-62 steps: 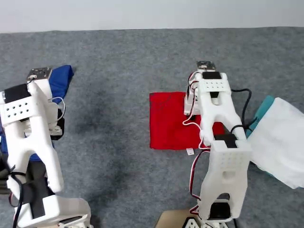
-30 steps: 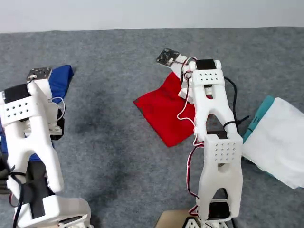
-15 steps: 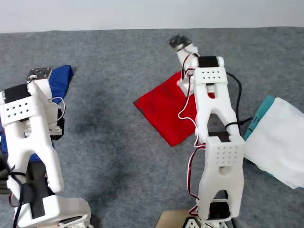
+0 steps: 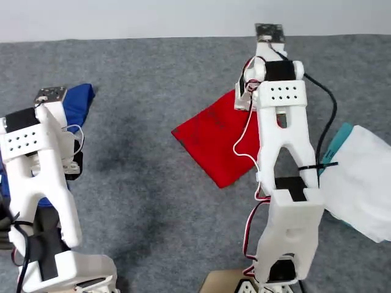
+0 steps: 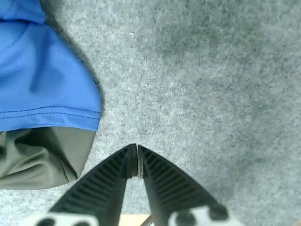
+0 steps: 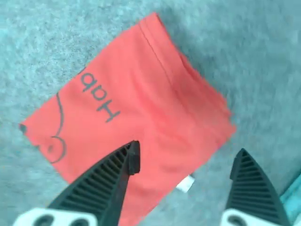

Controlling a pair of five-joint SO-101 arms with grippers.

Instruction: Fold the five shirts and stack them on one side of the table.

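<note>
At the right gripper (image 6: 188, 157), the jaws stand wide apart with nothing held; beneath them lies the folded red shirt (image 6: 136, 113), flat on the grey table (image 4: 146, 79), dark print on its upper face and a small white label (image 6: 186, 183) at one edge. Seen from the high view, the red shirt (image 4: 211, 143) sits askew near the middle of the table, one side hidden under the right arm (image 4: 281, 140). Beside that arm, at the table's right edge: a white shirt (image 4: 360, 177) lying over a teal shirt (image 4: 339, 137), well apart from the red one. At the left gripper (image 5: 137, 157), the jaws are pressed together, tips meeting, nothing between them, over bare table. Just beside it: a blue shirt (image 5: 42, 80) lying on top of an olive garment (image 5: 37, 157), both at the table's left edge beneath the left arm (image 4: 36, 152).
</note>
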